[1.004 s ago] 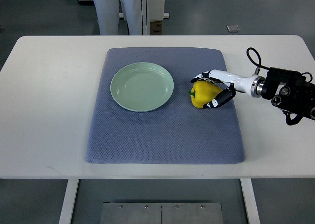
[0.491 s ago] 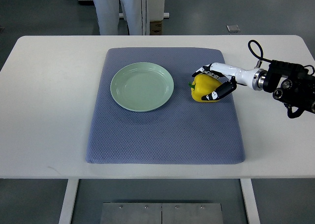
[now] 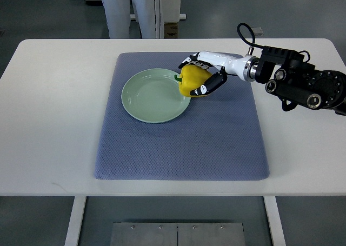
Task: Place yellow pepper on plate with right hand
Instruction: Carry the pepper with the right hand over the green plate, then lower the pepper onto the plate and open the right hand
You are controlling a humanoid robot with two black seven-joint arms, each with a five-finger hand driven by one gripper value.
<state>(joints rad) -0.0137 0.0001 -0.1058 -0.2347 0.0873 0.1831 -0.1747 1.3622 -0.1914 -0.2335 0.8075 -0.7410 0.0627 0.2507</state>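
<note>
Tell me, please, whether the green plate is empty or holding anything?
Empty: the plate shows bare green, while the yellow pepper sits in the right hand at its rim.

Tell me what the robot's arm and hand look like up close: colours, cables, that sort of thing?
Only the right hand and its arm show. The hand is white with black finger joints and tips. A glossy white forearm meets a silver ring, then a bulky black housing with round silver fittings. A black cable loops above the wrist.
</note>
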